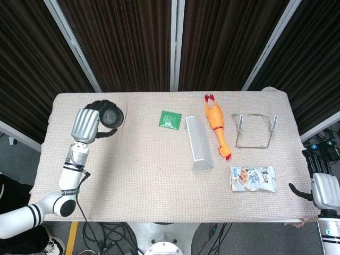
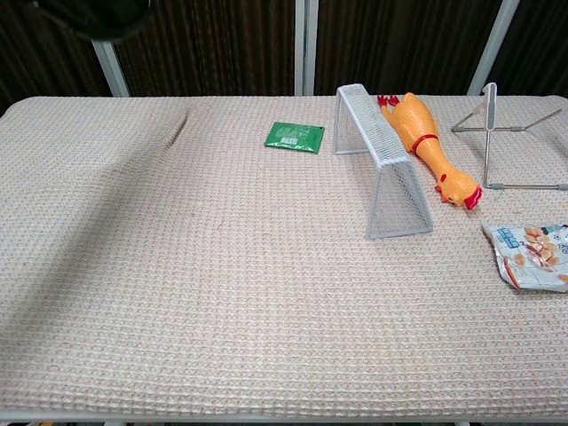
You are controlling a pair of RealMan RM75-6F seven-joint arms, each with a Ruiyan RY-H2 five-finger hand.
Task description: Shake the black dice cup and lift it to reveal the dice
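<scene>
My left hand (image 1: pixel 86 125) grips the black dice cup (image 1: pixel 110 115) and holds it high above the table's far left corner. The cup's underside faces the head camera. In the chest view only the cup's dark lower edge (image 2: pixel 106 19) shows at the top left, and the hand itself is out of frame. No dice show on the beige cloth (image 1: pixel 143 175) in either view. My right hand (image 1: pixel 325 190) hangs beyond the table's right front corner, holding nothing, its thumb sticking out.
A green packet (image 1: pixel 170 119) lies at the back centre. To its right are a wire mesh rack (image 1: pixel 200 143), an orange rubber chicken (image 1: pixel 217 126) and a metal stand (image 1: pixel 255 130). A snack bag (image 1: pixel 253 178) lies front right.
</scene>
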